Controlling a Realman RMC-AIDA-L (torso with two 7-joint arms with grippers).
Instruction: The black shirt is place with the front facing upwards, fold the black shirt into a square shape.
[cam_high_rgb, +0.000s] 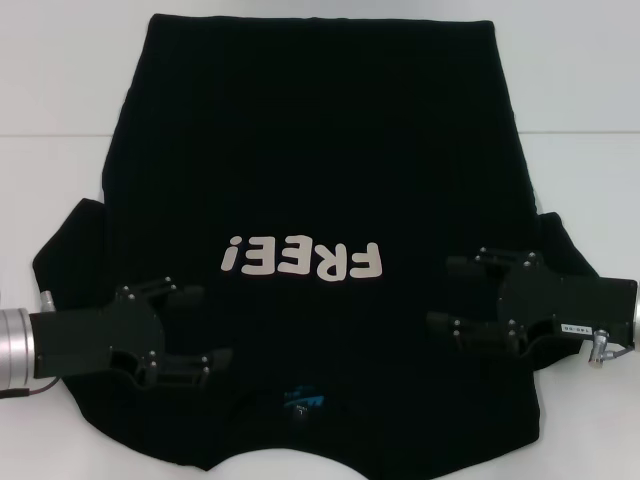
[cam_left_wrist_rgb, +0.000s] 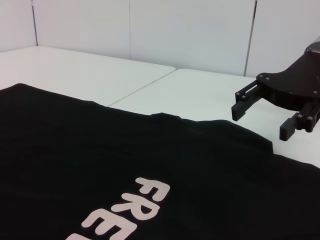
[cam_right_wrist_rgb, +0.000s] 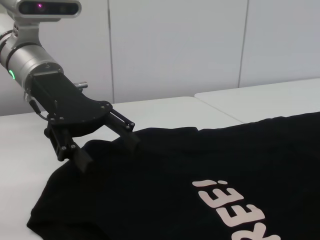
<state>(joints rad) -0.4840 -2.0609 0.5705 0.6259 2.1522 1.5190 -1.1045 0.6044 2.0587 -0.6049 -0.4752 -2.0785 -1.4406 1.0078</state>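
With the large black cotton T-shirt (cam_high_rgb: 320, 180) lettered "FREE!" lying flat, front up, on the white counter (cam_high_rgb: 580, 90), the left gripper (cam_high_rgb: 205, 330) and right gripper (cam_high_rgb: 455, 295) hover jaws spread over its shoulders, seemingly about to descend and pinch cloth for a first fold.

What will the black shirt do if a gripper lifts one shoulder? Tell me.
The shirt lies flat and thin on the table, so it would probably droop and drag, not lift whole. It looks light. Both open grippers, left and right, hover over it.
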